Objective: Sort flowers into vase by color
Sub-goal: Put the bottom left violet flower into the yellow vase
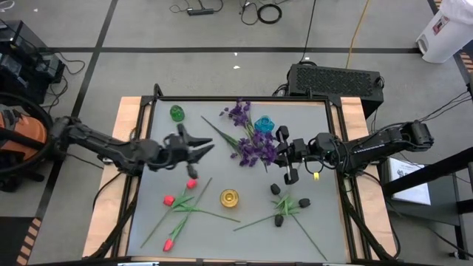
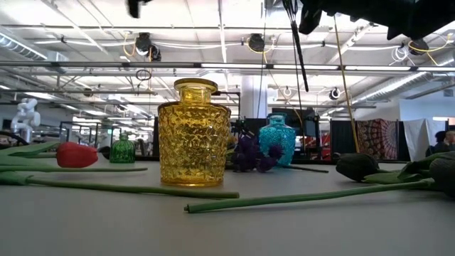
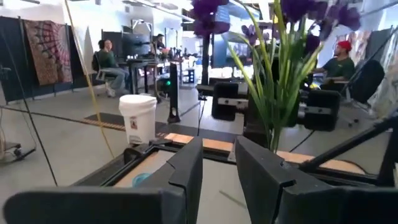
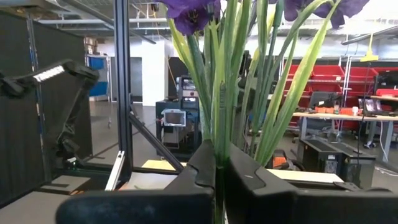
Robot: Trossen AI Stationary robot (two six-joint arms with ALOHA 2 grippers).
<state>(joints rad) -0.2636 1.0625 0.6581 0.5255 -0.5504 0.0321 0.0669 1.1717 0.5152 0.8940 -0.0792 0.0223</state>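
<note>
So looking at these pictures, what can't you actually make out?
- Low view: both arms are cut off by the top edge, so neither pincer shows.
- Right wrist view: the purple flowers run off the top edge; the right pincer hides the stem below its grip.
- High view: the blue vase is partly covered by purple flowers, its mouth unclear.
- Left wrist view: the people in the background are blurred.
</note>
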